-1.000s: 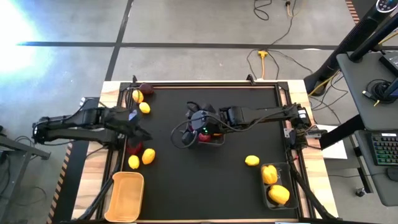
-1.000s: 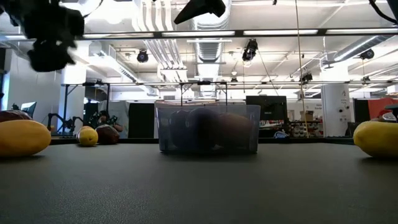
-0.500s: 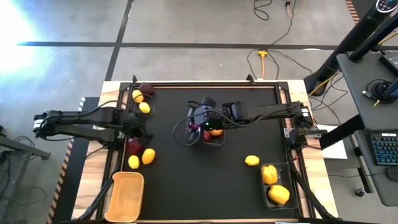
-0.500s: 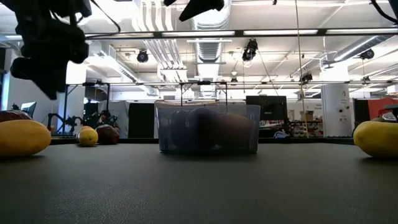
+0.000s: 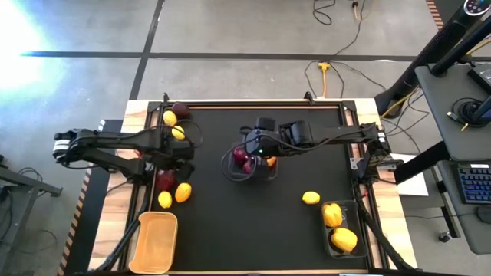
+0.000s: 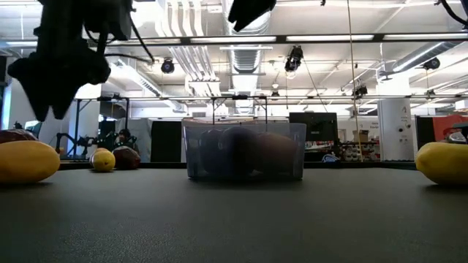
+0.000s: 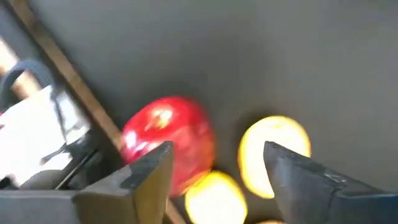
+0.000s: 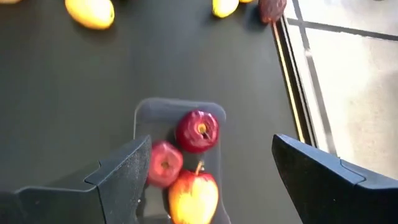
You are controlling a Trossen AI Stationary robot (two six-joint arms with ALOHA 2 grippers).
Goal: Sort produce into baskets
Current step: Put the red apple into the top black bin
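My left gripper (image 5: pixel 175 157) is open and empty above a red fruit (image 7: pixel 168 144) and two yellow fruits (image 7: pixel 273 152) that lie near the table's left edge; the red fruit also shows in the high view (image 5: pixel 165 180). My right gripper (image 5: pixel 249 147) is open and empty, above the far side of the clear bin (image 8: pixel 149 111), which sits at mid-table. The bin holds two dark-red fruits (image 8: pixel 198 130) and a red-yellow one (image 8: pixel 193 196). A yellow-orange bin (image 5: pixel 156 241) stands near left. A dark bin (image 5: pixel 354 230) at near right holds two yellow peppers (image 5: pixel 332 215).
Two lemons (image 5: pixel 169 118) and a dark-red fruit (image 5: pixel 181 110) lie at the far left corner. One lemon (image 5: pixel 311 198) lies on the mat next to the dark bin. Raised rails border the black mat (image 5: pixel 230 222), which is bare at its near middle.
My left gripper has come down toward the fruits by the left edge and gone a little toward the table's middle. My right gripper has drawn back toward the table's right and far side, uncovering the clear bin and the fruits in it.
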